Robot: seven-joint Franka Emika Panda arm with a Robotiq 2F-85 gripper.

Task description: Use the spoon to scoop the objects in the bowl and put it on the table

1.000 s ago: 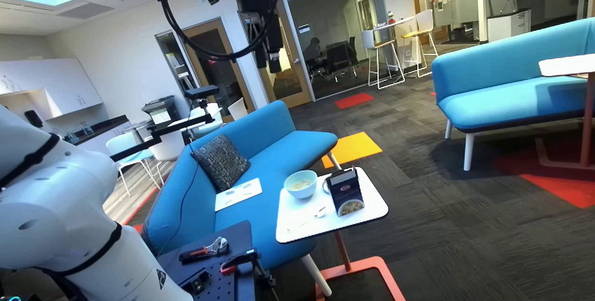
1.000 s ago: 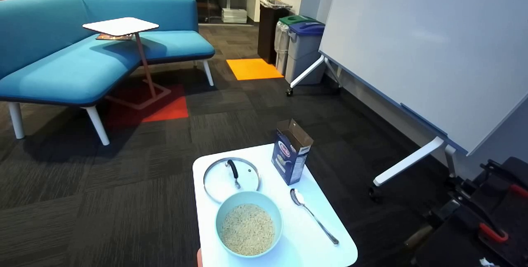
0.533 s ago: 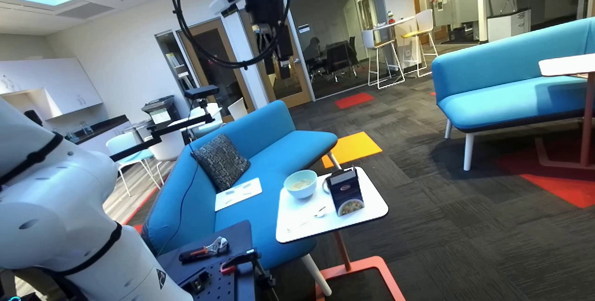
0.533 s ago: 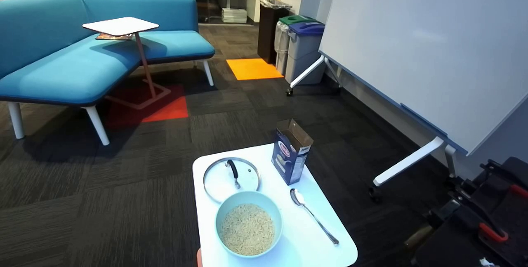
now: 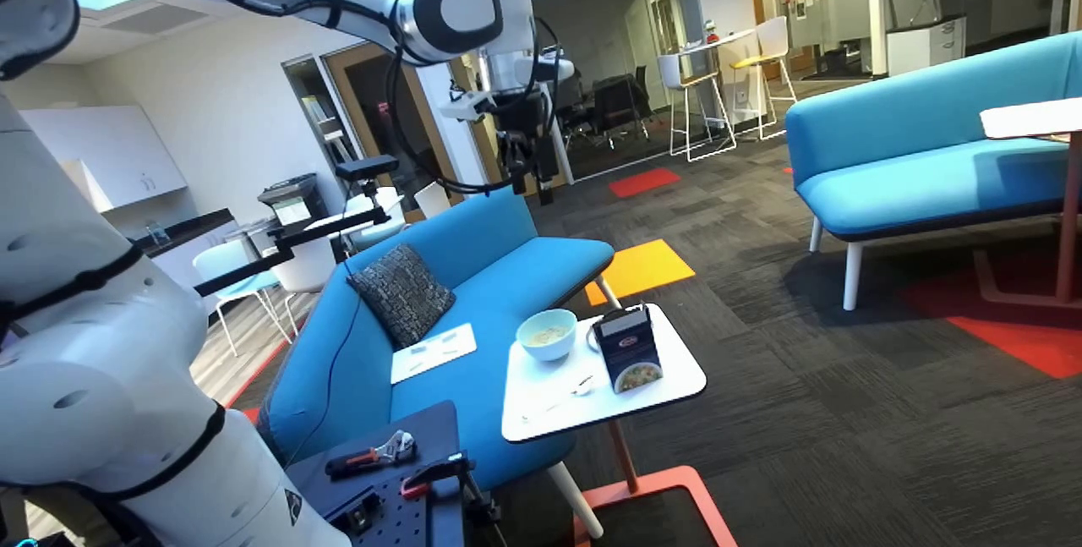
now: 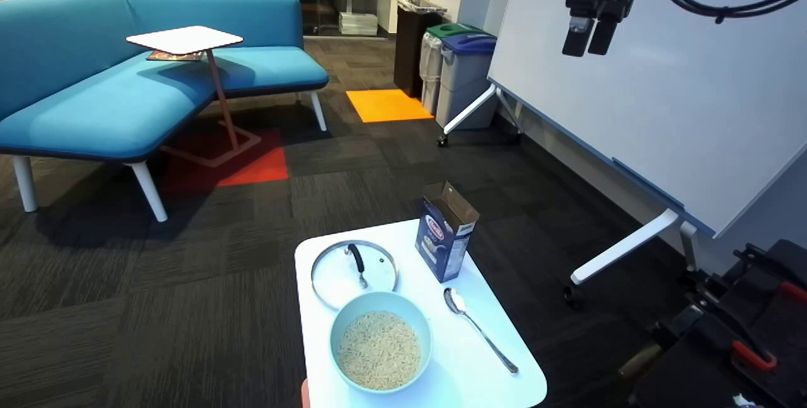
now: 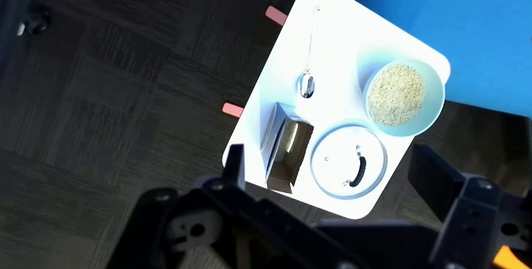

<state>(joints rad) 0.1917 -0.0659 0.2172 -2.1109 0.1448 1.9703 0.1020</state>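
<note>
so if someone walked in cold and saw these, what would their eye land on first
Probably the big white robot arm, filling the left of an exterior view, its open pincer hanging higher than the white table. Then the bright blue sofa by that table. On the table, the pale blue-green bowl of rice-like grains stands out, near a round lid.

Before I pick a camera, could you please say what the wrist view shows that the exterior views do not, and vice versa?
Only the wrist view looks from overhead into the box, past the open gripper. Only the exterior views show the far blue sofa and far table. All share the near table, bowl, spoon, box and gripper.
</note>
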